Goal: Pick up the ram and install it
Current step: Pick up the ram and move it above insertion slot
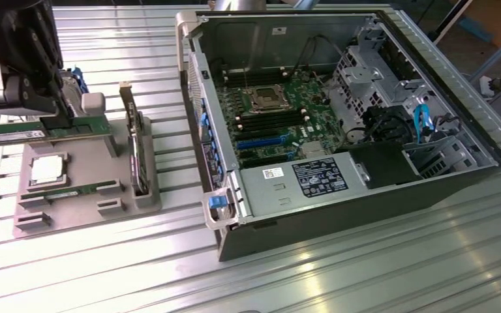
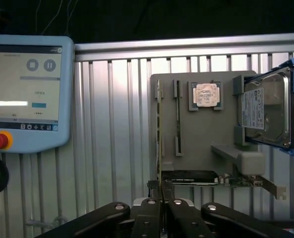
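Exterior view: claw [image 1: 63,124] pinched shut on the ram [image 1: 11,135] above the gray tray [image 1: 85,163]; I'd lift it level, no twisting.

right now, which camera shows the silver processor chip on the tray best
The wrist view: the processor chip faces the camera flat-on in its pocket on the grey tray, with its whole outline clear and nothing across it. The exterior view shows it too, but at a slant, near that view's left edge.
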### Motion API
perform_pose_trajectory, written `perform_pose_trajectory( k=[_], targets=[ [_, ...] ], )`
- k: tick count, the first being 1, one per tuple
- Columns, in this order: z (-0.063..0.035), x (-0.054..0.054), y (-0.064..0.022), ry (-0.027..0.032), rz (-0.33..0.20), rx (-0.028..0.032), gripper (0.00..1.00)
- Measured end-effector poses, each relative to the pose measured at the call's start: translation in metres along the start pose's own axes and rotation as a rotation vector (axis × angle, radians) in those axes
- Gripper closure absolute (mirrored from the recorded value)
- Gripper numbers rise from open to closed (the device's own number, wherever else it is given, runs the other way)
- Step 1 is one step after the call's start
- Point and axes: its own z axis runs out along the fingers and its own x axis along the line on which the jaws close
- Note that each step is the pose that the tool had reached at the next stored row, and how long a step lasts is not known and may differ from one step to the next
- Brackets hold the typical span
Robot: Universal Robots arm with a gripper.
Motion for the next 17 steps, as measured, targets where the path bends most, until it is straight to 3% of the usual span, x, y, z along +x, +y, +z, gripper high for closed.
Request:
perform_pose_trajectory(
  k=[3,6,9,16,17],
  targets=[
    [-0.0001,0.0,-0.0071,0.0001,0.0,-0.0017,0.88],
    [-0.0003,-0.001,-0.0209,0.0002,0.0,-0.0052,0.88],
    [-0.0004,-0.001,-0.0295,0.0003,0.0,-0.0073,0.88],
    [-0.0005,-0.001,-0.0455,0.0003,-0.001,-0.0114,0.88],
    [-0.0006,-0.002,-0.0527,0.0004,-0.001,-0.0134,0.88]
  ],
)
